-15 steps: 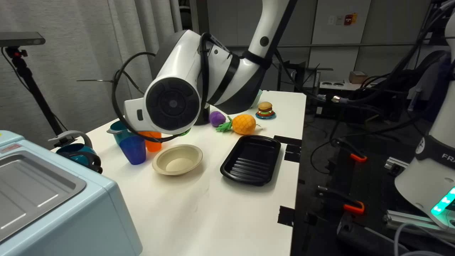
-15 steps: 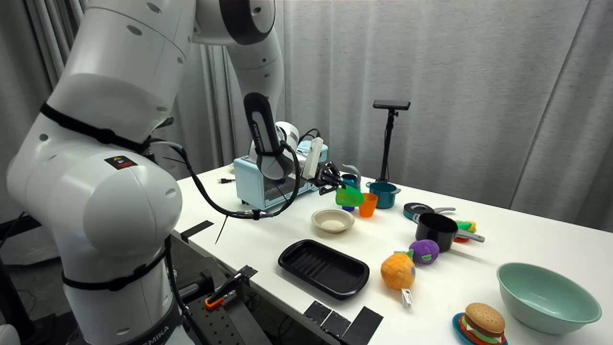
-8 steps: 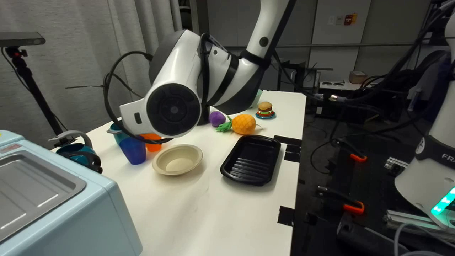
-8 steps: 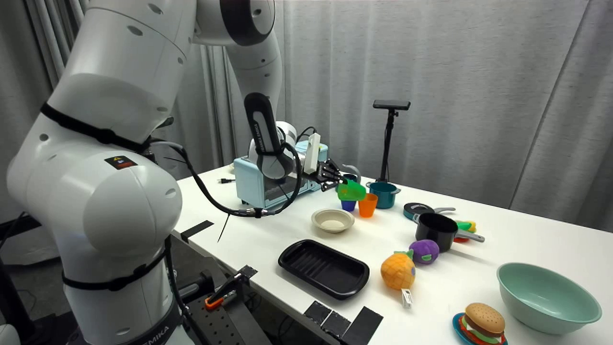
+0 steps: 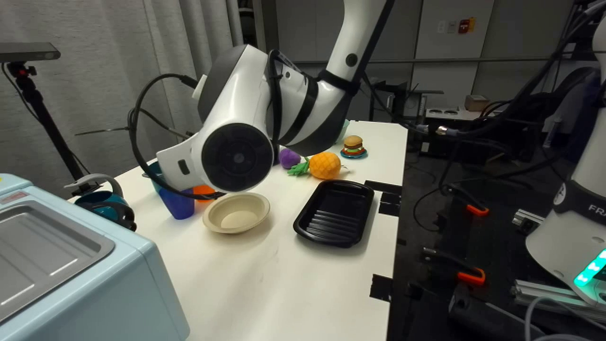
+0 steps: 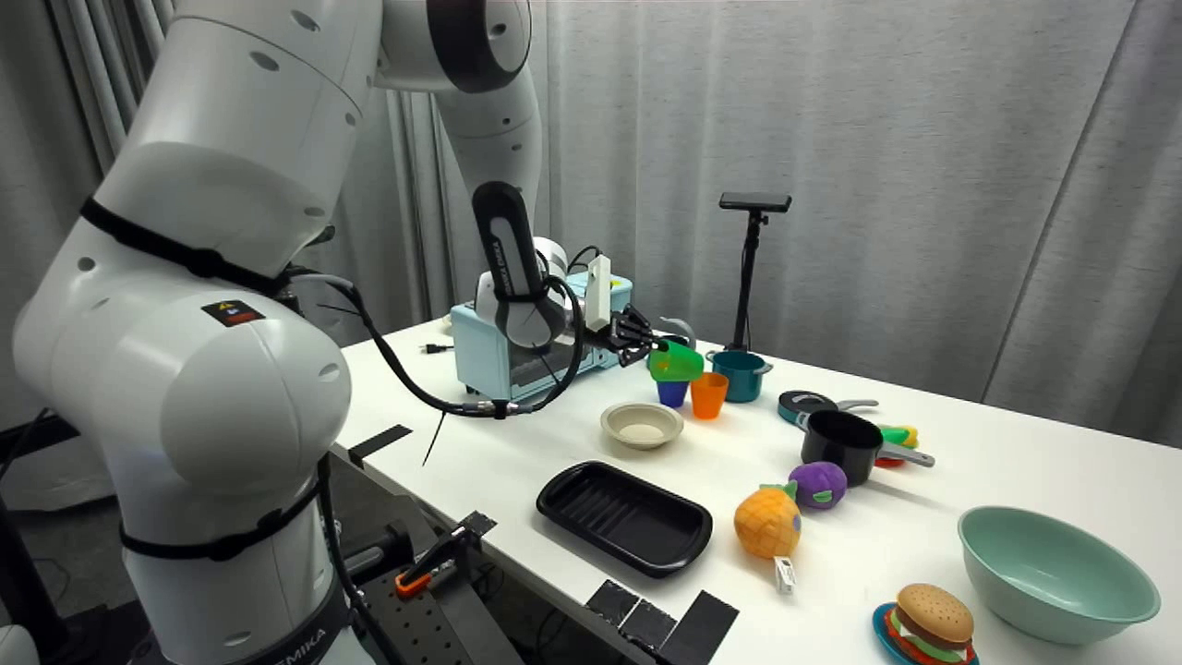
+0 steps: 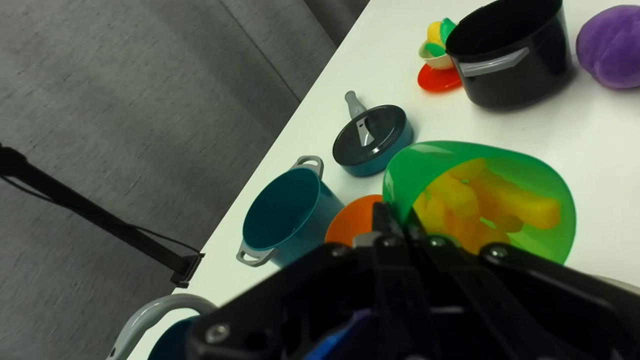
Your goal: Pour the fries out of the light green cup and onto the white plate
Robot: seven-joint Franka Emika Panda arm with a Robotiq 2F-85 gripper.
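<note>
The light green cup is held tilted far over on its side, above the table and behind the white plate. It also shows in the wrist view, with its mouth partly facing the camera. Several yellow-orange fries lie inside it. My gripper is shut on the cup's rim wall; it also shows in an exterior view. The white plate is bare on the table and also shows in an exterior view. Only its edge shows in the wrist view. My arm hides gripper and cup in an exterior view.
A blue cup and an orange cup stand just below the held cup. A teal pot is behind them. A black tray lies in front of the plate. A light blue oven stands beside the plate. A black pot is farther along.
The held cup has risen slightly and turned closer to level. My wrist has rotated, and the cable loop on it has swung. The plate has not moved.
</note>
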